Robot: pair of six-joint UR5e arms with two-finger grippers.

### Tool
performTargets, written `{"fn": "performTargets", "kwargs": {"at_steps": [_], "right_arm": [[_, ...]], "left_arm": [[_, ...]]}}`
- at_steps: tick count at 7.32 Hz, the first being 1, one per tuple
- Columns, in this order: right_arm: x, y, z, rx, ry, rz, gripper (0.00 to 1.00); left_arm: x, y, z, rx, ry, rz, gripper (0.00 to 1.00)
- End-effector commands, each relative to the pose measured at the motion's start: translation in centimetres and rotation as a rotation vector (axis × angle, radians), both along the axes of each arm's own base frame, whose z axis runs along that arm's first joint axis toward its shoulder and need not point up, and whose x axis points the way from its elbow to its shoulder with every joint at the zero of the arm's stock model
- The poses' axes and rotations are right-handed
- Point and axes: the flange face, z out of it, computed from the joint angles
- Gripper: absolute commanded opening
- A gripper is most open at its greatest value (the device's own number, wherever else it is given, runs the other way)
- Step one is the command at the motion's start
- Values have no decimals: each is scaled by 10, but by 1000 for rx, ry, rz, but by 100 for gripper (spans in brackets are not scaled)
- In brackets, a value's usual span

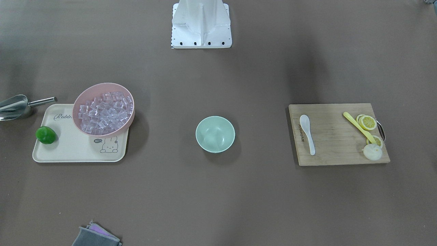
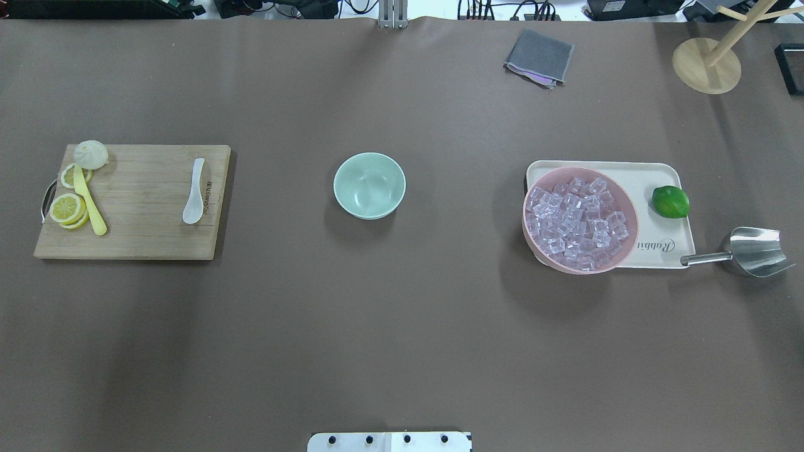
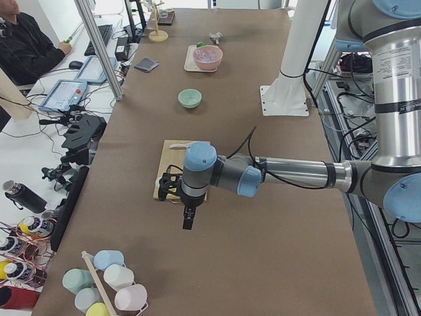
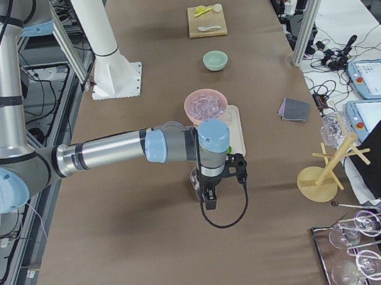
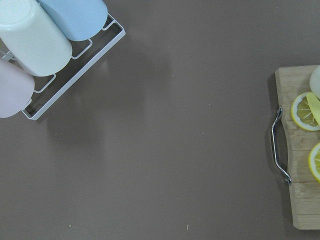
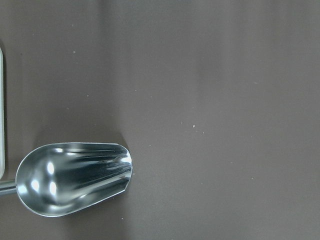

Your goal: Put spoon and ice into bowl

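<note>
A long table under a matte brown cover carries a rectangular wooden cutting board, a small round mint-green bowl, a cream rectangular tray, a shiny metal scoop just beside the tray, and a folded grey cloth.

- Large shiny metal scoop: scoop end cut by the front-facing view's left edge; handle cut by the right wrist view's left edge.
- Cream rectangular plastic tray: one corner and the end of its printed word hidden under the large round pink bowl.
- Grey folded cloth: cut by the bottom edge.
- Rectangular wooden cutting board: only its handle end shows in the left wrist view, with its yellow lemon slices cut off.
- Left pincer, right pincer: above the desk, side views only; jaw state cannot be told.
</note>
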Motion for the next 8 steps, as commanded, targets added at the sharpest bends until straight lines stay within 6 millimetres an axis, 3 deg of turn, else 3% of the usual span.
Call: {"fn": "performTargets", "kwargs": {"at_steps": [1,8], "right_arm": [[0,-1,0,-5,1,8,100],[0,3,4,-18,0,10,100]], "left_arm": [[0,1,1,-1,-1,0,98],[2,-3,3,-1,2,4,98]]}}
